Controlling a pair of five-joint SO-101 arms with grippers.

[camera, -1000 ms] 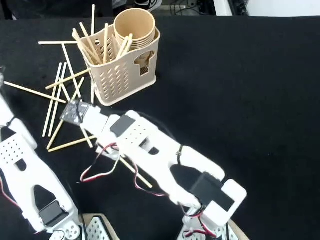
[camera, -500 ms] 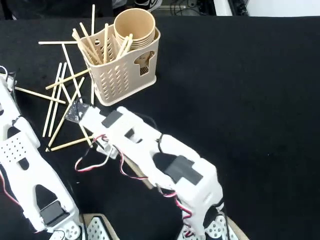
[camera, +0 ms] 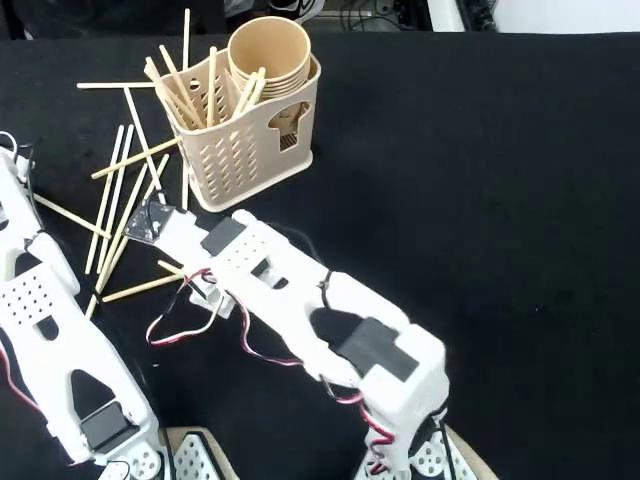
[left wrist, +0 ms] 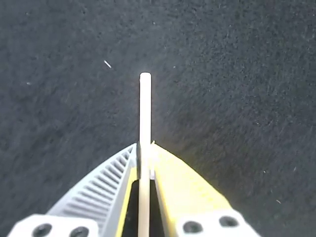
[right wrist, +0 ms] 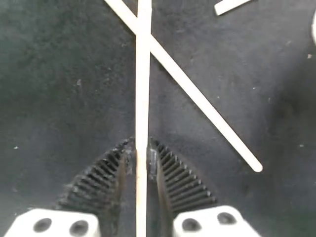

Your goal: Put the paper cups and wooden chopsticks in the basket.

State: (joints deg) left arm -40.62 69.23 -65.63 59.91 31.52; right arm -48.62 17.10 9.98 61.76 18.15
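The pale wooden chopstick (right wrist: 143, 74) lay lengthwise between the toothed jaws of the right claw (right wrist: 141, 148), which were pressed together on it. Its long axis ran in line with the claw, so most of the stick stuck out past the tips. There it crossed over a diagonal chopstick (right wrist: 197, 106) resting on the black cloth table (camera: 480, 200). In the high view this claw sat low among the loose chopsticks (camera: 110, 195) scattered to the left of the cream perforated plastic basket (camera: 235, 160). It was near the basket's front left corner, and the basket lay up and to the right of it. The basket already held a stack of brown paper cups (camera: 268, 45) on its right side and a bundle of sticks leaning in its left compartment. The coming move therefore seemed to turn on lifting the stick clear of the one beneath it. It would then have to be tipped end-down over that left compartment, since a stick carried flat along the claw's line would probably bridge the rim rather than drop in. The left claw (left wrist: 145, 150), at the far left edge of the table and farther from the basket, was clamped on a second chopstick (left wrist: 144, 108). The rounded end of that stick poked out over bare cloth.
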